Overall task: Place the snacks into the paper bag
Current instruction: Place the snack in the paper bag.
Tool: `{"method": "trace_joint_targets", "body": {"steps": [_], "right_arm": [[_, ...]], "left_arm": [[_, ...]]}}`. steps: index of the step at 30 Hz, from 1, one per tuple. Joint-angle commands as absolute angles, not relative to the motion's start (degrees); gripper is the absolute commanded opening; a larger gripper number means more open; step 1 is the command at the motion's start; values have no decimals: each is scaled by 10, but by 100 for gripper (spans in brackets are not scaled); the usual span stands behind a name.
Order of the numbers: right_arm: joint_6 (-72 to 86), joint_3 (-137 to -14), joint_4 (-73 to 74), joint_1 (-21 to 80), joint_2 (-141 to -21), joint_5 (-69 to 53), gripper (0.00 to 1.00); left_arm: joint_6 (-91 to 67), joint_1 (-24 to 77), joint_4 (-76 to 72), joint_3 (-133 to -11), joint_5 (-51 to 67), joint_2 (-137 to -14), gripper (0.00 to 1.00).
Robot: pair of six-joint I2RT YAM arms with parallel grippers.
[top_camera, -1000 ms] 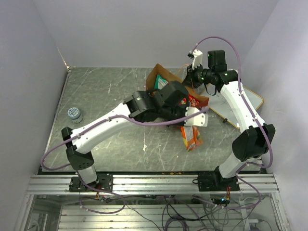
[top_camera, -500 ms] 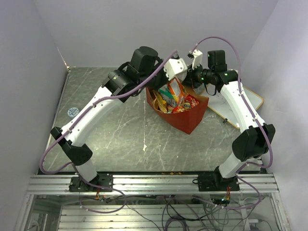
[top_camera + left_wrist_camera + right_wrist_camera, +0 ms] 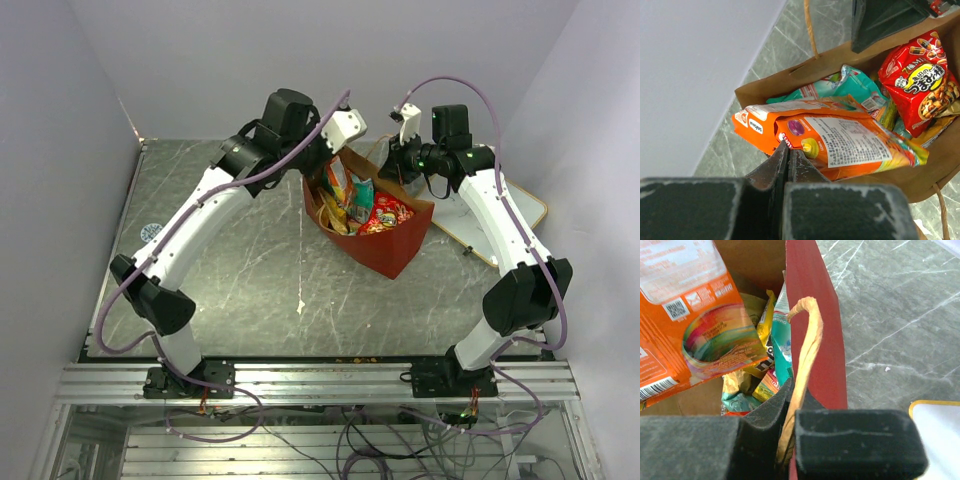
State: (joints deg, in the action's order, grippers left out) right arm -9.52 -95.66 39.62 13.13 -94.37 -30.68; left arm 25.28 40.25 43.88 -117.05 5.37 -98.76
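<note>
Over the far left rim of the paper bag (image 3: 385, 255), the left gripper (image 3: 789, 146) is closed, pinching the edge of the orange pack (image 3: 840, 142) at the bag's open mouth. Inside the bag lie a teal packet (image 3: 852, 85) and a red packet (image 3: 920, 82). On the bag's right side, the right gripper (image 3: 791, 407) is clamped on the tan handle (image 3: 807, 335). A white board (image 3: 528, 205) lies on the table (image 3: 220, 230) further right.
</note>
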Motion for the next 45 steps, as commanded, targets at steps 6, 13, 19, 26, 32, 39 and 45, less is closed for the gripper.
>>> {"method": "trace_joint_targets", "body": {"steps": [6, 13, 19, 26, 32, 39, 45], "right_arm": [[-99, -946, 399, 126, -915, -314, 0], [-99, -938, 393, 123, -907, -313, 0], [-98, -943, 395, 123, -913, -316, 0], [-98, -944, 396, 123, -914, -318, 0], [-98, -940, 394, 123, -911, -317, 0], [-98, -933, 390, 121, -904, -315, 0], [-97, -932, 389, 120, -902, -317, 0]], "left_arm": [[248, 403, 494, -1249, 72, -1047, 7], [253, 402, 558, -1254, 68, -1039, 7], [256, 403, 603, -1248, 83, -1019, 7], [261, 402, 610, -1250, 68, -1004, 7], [260, 403, 616, -1260, 77, -1017, 7], [240, 402, 654, -1288, 116, -1088, 7], [220, 403, 686, -1330, 138, -1155, 9]]}}
